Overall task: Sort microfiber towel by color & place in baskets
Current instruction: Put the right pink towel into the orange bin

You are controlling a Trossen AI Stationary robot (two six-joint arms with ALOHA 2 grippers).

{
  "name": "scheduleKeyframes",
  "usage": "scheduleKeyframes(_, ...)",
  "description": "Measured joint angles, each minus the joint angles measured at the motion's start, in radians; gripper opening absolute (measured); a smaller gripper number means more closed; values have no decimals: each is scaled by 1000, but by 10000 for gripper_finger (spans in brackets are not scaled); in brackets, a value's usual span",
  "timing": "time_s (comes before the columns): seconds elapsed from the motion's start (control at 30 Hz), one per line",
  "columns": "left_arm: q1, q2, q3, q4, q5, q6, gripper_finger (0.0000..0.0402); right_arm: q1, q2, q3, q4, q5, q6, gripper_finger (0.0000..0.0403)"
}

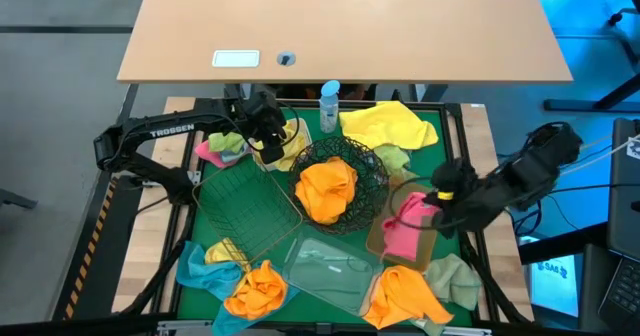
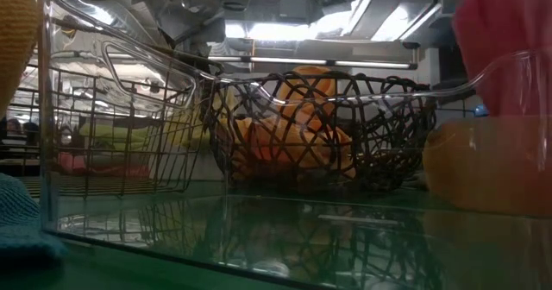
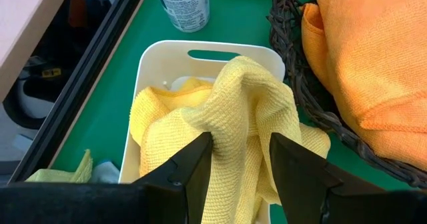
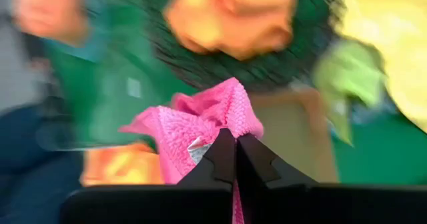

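Observation:
My left gripper (image 1: 268,136) stands at the far left over the small white tub (image 3: 160,57), part open around a fold of a yellow towel (image 3: 233,117) that fills the tub. My right gripper (image 1: 432,208) is shut on a pink towel (image 1: 405,226) over the tan tray (image 1: 384,244) at the right. The pink towel also shows in the right wrist view (image 4: 200,124). An orange towel (image 1: 325,188) lies in the round black wire bowl (image 1: 372,176). The rectangular wire basket (image 1: 245,201) and the clear tray (image 1: 330,266) hold no towel. My left gripper has a bunched fold of the yellow towel (image 3: 241,151) between its two fingers (image 3: 200,164). It comes from above, and the rest of the towel lies piled in the white tub. My right gripper pinches a bunched upper part of the pink towel (image 4: 230,117) between its shut fingertips, coming from the table's right and slanting down. The towel hangs below them into the tan tray.
A blue-capped spray bottle (image 1: 329,106) stands just behind the tub. Loose towels lie around: yellow (image 1: 390,126) and pale green (image 1: 392,159) at the back, pink and green (image 1: 222,148) far left, blue (image 1: 200,266) and orange (image 1: 258,288) near left, orange (image 1: 405,296) and pale green (image 1: 455,281) near right.

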Motion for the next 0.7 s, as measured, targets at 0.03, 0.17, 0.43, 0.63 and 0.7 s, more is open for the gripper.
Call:
scheduleKeyframes(0.03,0,0,0,0,0,0,146,0,1,-36,11,-2,6,0)
scheduleKeyframes(0.17,0,0,0,0,0,0,146,-1,3,-192,64,-7,14,1)
scheduleKeyframes(0.43,0,0,0,-30,0,0,146,-1,4,-507,105,-29,102,2)
scheduleKeyframes(0.63,0,-29,0,-100,-1,0,146,-1,4,-665,242,-95,91,2)
scheduleKeyframes(0.7,5,-49,0,-135,-4,0,146,-1,4,-693,273,-118,91,2)
